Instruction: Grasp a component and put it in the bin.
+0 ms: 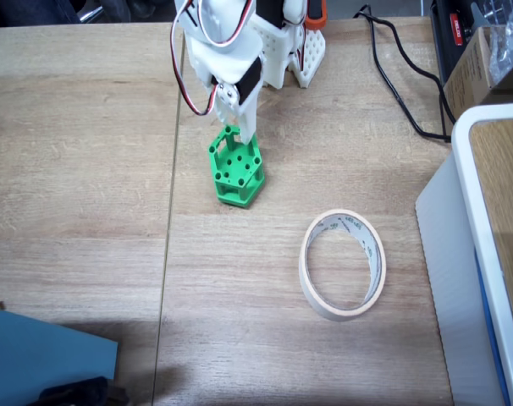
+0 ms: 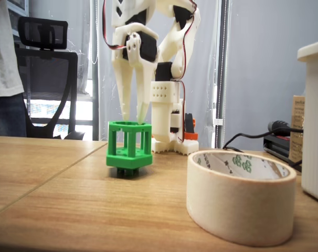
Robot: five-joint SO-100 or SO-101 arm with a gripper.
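The component (image 1: 236, 172) is a bright green hexagonal block with round holes, standing on the wooden table left of centre; in the low fixed view the component (image 2: 129, 149) rests flat on the table. My white gripper (image 1: 237, 128) points straight down over its far edge. From the side, the gripper (image 2: 133, 119) has its fingers a little apart, the tips right at the block's top rim; nothing is lifted. The bin (image 1: 310, 258), a cream roll of masking tape, lies flat to the right and nearer the camera, apart from the block; the bin (image 2: 240, 210) is large in the foreground.
A big white-rimmed container (image 1: 464, 169) stands along the right edge. A black cable (image 1: 392, 76) runs to the right of the arm's base (image 2: 167, 131). A blue object (image 1: 36, 355) sits at the lower left. A person (image 2: 1, 52) and a chair (image 2: 46, 79) are beyond the table.
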